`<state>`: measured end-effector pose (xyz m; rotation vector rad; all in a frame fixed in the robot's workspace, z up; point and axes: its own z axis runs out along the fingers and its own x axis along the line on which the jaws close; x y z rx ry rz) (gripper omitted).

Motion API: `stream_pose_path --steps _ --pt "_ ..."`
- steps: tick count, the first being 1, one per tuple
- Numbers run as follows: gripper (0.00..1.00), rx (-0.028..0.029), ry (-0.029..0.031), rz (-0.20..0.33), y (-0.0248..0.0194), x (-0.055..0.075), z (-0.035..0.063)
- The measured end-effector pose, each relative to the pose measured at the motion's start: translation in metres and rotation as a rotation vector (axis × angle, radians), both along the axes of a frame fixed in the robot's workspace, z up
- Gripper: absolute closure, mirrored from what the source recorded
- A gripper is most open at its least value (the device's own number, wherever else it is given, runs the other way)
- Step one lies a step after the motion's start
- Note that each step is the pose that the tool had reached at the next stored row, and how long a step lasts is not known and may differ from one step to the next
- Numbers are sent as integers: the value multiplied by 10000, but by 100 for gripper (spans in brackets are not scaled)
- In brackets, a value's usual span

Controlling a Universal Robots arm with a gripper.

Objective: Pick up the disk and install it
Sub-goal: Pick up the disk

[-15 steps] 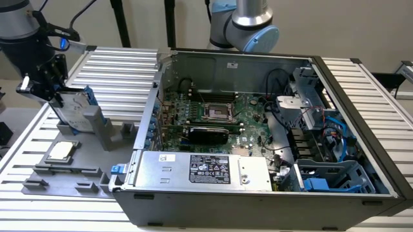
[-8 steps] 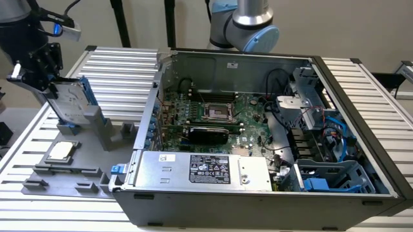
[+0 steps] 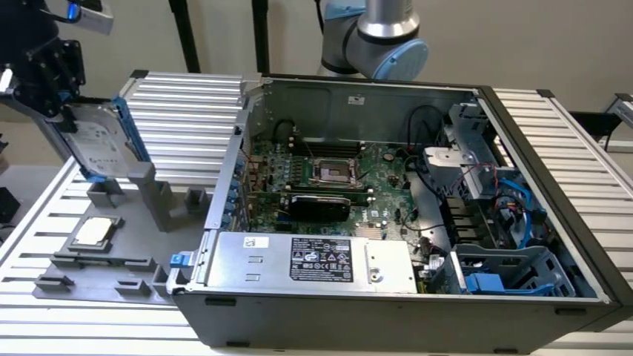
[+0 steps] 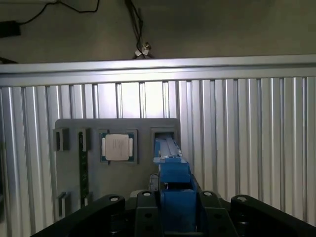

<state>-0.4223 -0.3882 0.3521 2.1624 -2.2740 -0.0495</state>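
1. Nearest in the exterior view, from five to seven o'clock, stands the open computer case [image 3: 396,319], with dark sheet-metal walls. Along its near wall lies a silver box with a black label [image 3: 316,259]. A blue plastic drive cage [image 3: 505,274] fills the four o'clock corner. Deeper in sits a green motherboard [image 3: 327,178] with a square socket.
2. Under everything is a ribbed aluminium table [image 3: 188,104], bright and grooved.
3. At eight o'clock lies a matte grey fixture plate [image 3: 99,259] with blocky holders. A small square silver chip [image 3: 94,231] rests flat in one recess.
4. At ten o'clock is the disk [image 3: 99,141], flat and silver-grey with a white label and a bright blue carrier along its edge. It is steeply tilted, with its lower end at an upright grey holder [image 3: 104,189]. I cannot tell whether the two touch.
5. The black gripper [image 3: 64,119] has its claw clamped on the disk's upper part.
6. Farthest, at twelve o'clock, is the arm's silver and pale-blue joint [image 3: 381,37].
7. The wrist view looks along the blue carrier edge, which is pinched between the black fingers [image 4: 145,215]. The edge runs toward a rectangular slot [image 4: 165,134], and the chip sits in the neighbouring recess. The exterior view gives the disk's label face and the case's contents.
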Motion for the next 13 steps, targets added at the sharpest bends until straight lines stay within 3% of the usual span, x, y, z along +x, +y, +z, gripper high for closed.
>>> stream_pose_path --steps 7,13 --pt "67 19 2 1 0 78 315" --pt "67 136 1 18 -16 317 547"
